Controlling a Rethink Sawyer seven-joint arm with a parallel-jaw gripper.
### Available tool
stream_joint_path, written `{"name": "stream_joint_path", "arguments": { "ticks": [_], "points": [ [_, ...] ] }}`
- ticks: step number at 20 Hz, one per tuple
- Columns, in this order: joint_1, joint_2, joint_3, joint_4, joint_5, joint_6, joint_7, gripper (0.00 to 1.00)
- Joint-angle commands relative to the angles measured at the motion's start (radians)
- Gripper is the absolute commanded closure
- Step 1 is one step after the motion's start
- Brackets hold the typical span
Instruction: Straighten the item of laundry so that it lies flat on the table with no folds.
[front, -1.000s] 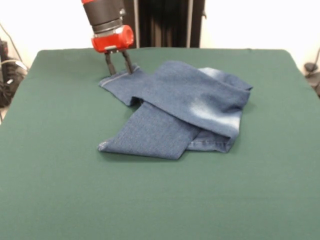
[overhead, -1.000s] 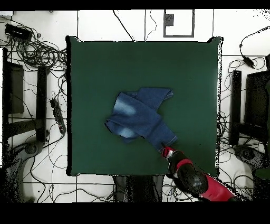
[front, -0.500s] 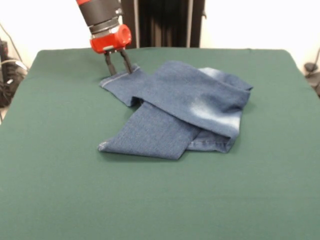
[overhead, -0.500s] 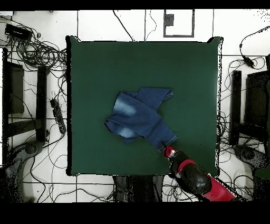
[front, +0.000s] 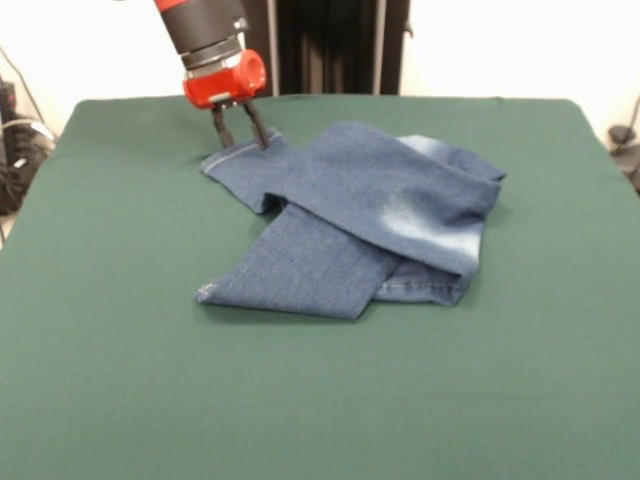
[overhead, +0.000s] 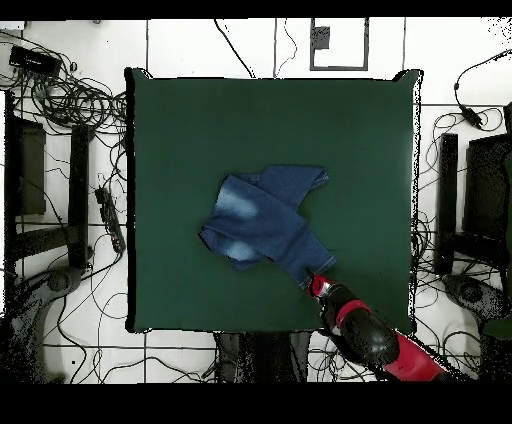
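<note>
Jeans (front: 365, 220) lay crumpled near the middle of the table (front: 120, 380), well short of flat. In the front view one leg ran from the bulk of the garment toward the far left, ending in a hem with pale stitching. The other leg was folded across and under it, pointing toward the near left, with its cuff resting on the felt. A faded pale patch showed on the right-hand part of the top layer. A seam edge with tan stitching peeked out along the lower right border. The right side of the garment was doubled over on itself, with a soft ridge along the fold.

Gripper (front: 239, 128) stood at the far-left hem of the upper leg. The two dark fingers (front: 217, 127) were spread a little apart and pointed downward, below the red collar of the arm. Their tips were at the hem edge. No cloth was pinched between them.

In the overhead view the jeans (overhead: 262, 213) sat a little below the centre of the table (overhead: 180, 120). One leg reached toward the lower right, where the gripper (overhead: 312, 279) met its end. The arm entered from the bottom right corner. Green felt lay bare on all sides of the garment.
</note>
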Motion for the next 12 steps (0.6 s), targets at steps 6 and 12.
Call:
{"name": "stream_joint_path", "arguments": {
  "ticks": [6, 12],
  "points": [
    [0.141, 0.262, 0.309, -0.100, -0.019, -0.068, 0.159, 0.00],
    [0.251, 0.163, 0.216, -0.088, 0.052, -0.157, 0.234, 0.00]
  ]
}}
